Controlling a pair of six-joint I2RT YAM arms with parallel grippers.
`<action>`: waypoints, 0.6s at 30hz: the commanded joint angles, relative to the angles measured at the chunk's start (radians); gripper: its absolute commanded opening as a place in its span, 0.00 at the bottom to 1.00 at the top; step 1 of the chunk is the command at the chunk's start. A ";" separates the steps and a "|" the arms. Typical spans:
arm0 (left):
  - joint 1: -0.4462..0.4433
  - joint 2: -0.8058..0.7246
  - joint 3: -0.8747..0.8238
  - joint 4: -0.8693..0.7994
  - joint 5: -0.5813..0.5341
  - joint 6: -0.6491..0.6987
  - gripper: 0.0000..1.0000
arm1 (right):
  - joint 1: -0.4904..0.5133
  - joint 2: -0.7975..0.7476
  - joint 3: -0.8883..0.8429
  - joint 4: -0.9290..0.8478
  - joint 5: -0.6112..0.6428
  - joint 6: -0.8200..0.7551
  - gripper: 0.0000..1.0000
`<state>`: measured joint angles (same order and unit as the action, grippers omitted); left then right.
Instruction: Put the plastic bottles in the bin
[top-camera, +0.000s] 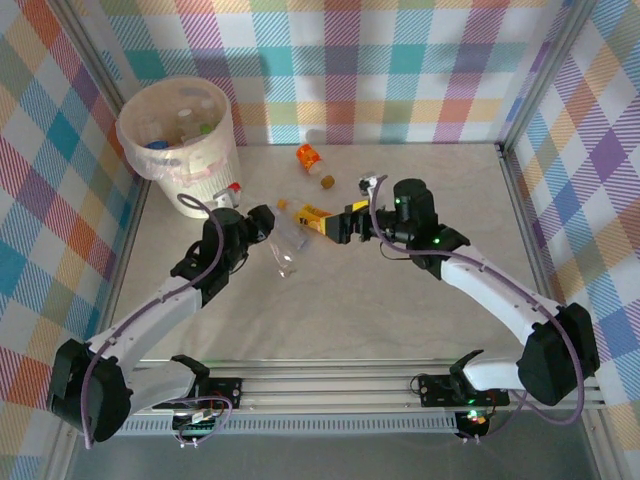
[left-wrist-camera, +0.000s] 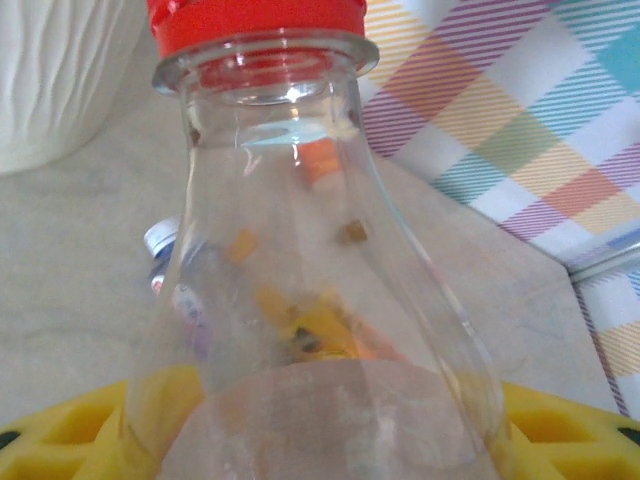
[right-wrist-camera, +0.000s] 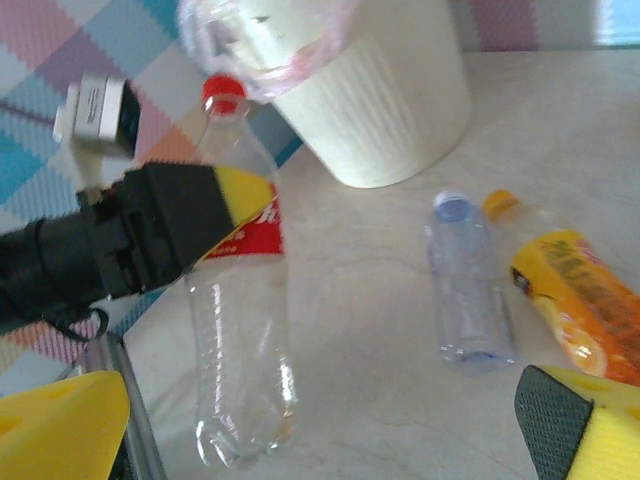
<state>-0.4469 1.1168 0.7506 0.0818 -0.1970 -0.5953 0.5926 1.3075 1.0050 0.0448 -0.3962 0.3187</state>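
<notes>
The left end effector (right-wrist-camera: 248, 208) pinches a red-capped clear bottle (right-wrist-camera: 245, 330) near the bin (right-wrist-camera: 400, 110). The right end effector (top-camera: 338, 224) is spread wide.

1. You are looking into a robotics lab test cell, not a home or a shop.
2. Bright plaid cloth panels (top-camera: 400, 60) close in the back and both sides, hung on bare aluminium frame posts (top-camera: 548, 70).
3. The pale tabletop (top-camera: 400, 300) ends at a slotted aluminium rail (top-camera: 340, 395), where your left arm (top-camera: 160, 310) and right arm (top-camera: 500, 300) are bolted side by side.
4. Small green status lights (top-camera: 437, 240) glow on the right arm.
5. A bin (top-camera: 205, 165) stands on the tabletop itself, with plastic bottles (top-camera: 308, 155) lying loose nearby, a set-up that belongs to a test bench.
</notes>
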 joint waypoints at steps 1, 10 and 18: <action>0.021 -0.045 0.044 0.084 0.026 0.144 0.52 | 0.032 0.015 0.042 0.033 -0.039 -0.098 1.00; 0.081 -0.031 0.257 0.071 0.099 0.425 0.54 | 0.058 0.000 0.065 -0.016 -0.017 -0.159 1.00; 0.142 0.069 0.508 0.040 0.125 0.625 0.54 | 0.059 -0.030 0.037 0.008 0.024 -0.156 1.00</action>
<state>-0.3317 1.1461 1.1828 0.1287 -0.0914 -0.0925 0.6437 1.3125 1.0355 0.0357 -0.3885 0.1925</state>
